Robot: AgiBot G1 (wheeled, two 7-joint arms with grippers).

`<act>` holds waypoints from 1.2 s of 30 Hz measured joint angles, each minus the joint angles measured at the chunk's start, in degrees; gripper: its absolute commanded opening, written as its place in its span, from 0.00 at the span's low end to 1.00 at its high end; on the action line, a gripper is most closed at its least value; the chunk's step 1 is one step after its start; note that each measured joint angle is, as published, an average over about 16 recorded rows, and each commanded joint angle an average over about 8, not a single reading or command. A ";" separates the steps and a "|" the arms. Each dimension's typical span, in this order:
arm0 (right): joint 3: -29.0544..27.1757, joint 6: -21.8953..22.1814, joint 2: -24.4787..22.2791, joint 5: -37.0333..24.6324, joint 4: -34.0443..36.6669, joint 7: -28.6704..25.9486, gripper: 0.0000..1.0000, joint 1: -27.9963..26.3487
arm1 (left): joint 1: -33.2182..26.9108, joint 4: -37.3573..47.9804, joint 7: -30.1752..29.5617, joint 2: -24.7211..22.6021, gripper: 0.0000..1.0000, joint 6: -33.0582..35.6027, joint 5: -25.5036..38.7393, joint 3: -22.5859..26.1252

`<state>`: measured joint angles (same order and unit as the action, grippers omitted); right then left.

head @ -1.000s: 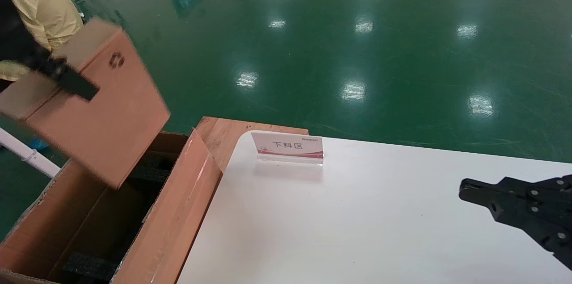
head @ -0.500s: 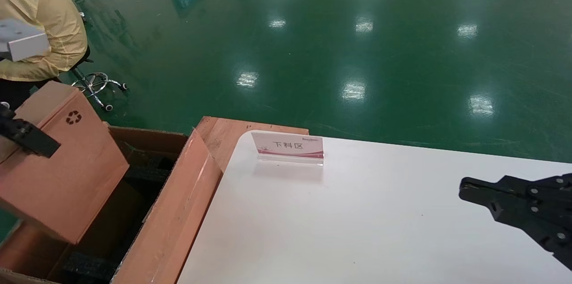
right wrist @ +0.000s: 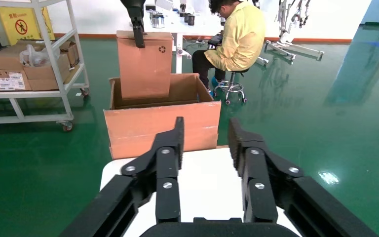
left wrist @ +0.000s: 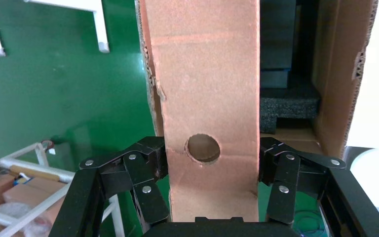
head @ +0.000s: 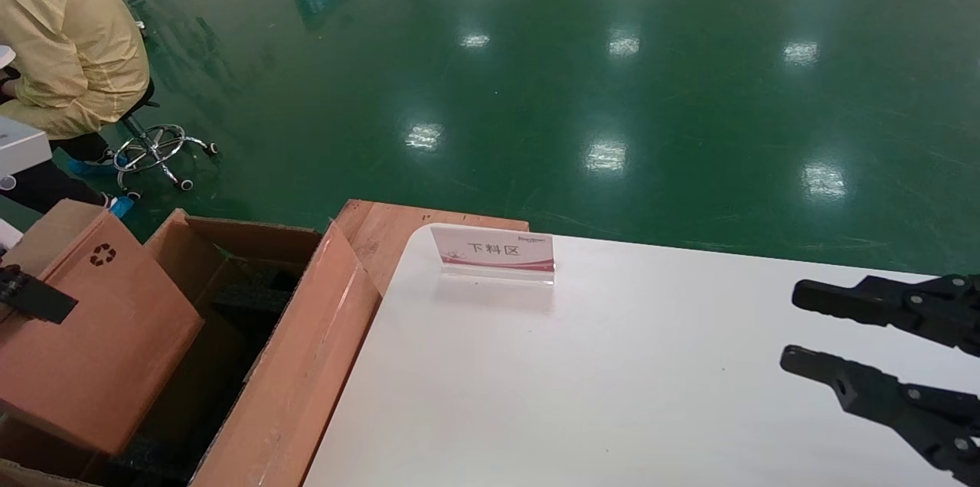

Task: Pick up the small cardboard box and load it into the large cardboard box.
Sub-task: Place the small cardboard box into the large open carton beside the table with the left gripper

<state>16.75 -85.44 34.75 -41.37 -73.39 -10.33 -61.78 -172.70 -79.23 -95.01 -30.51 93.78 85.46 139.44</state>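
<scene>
Gripping the small cardboard box [left wrist: 208, 113], your left gripper [left wrist: 211, 170] has a finger [left wrist: 145, 190] pressed on each side of the carton's narrow face, just beside the round finger hole [left wrist: 203, 148]. In the head view you see the small cardboard box [head: 92, 334] tilted at the far left, its lower part down inside the large cardboard box [head: 295, 372], recycling mark [head: 102, 254] facing up and one dark finger [head: 34, 299] lying across its top edge. From the right wrist view the carton [right wrist: 144, 64] stands partly sunk between the large carton's flaps [right wrist: 163, 121]. Black foam padding [left wrist: 288, 101] shows inside, beside the held box.

Your right gripper [head: 796, 326] hangs over the white table [head: 597, 380] at the right edge, jaws parted with a clear gap and nothing between them. A small sign stand [head: 494, 253] sits near the table's far corner. A person in yellow [head: 73, 35] is seated on a stool [head: 157, 146] behind the cartons.
</scene>
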 measured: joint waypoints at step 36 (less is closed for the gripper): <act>0.12 0.05 -0.05 0.08 0.00 0.06 1.00 -0.03 | 10.83 2.35 12.86 16.52 0.00 -5.72 13.73 -10.24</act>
<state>16.87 -85.39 34.71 -41.29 -73.39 -10.27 -61.81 -161.87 -76.88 -82.14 -13.99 88.06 99.19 129.20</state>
